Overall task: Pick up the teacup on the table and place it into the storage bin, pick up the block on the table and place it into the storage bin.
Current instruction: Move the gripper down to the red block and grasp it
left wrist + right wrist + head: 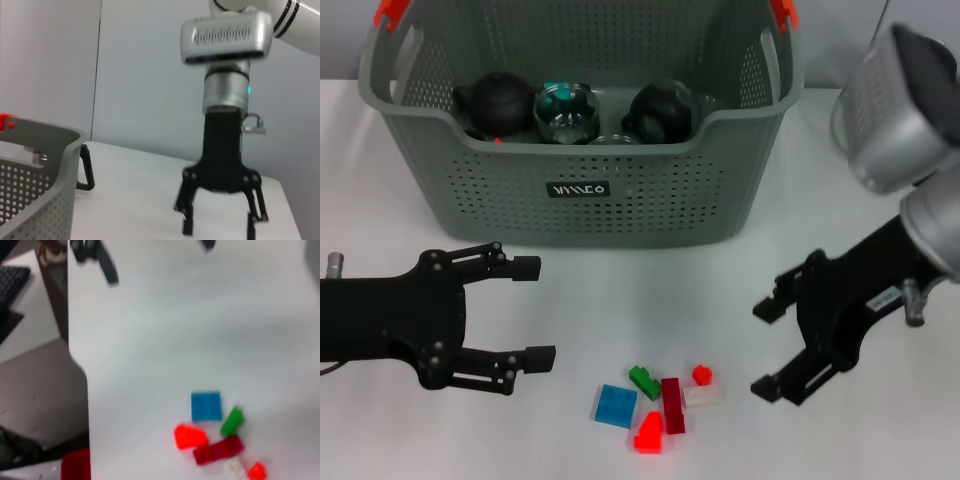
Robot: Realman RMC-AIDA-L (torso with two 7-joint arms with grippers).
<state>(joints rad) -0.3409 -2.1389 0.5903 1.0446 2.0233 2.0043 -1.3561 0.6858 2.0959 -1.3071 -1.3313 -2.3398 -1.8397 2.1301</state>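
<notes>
The right gripper (pixel 772 347) is spread beside the blocks (pixel 660 401); one block should be centred between its jaws before closing.

Bright, even light with soft shadows, and blur in the wrist views.

The white counter (pixel 620 300) is evenly lit, with faint shadows under the storage bin (pixel 582 140). The right wrist view is smeared, its blocks (pixel 215 432) fuzzy; the silver arm housing (pixel 895 110) in the left wrist view is out of focus.

My white table (pixel 620 290) carries the grey-green perforated plastic storage bin (pixel 580 190) and a cluster of small coloured plastic blocks (pixel 660 400).
</notes>
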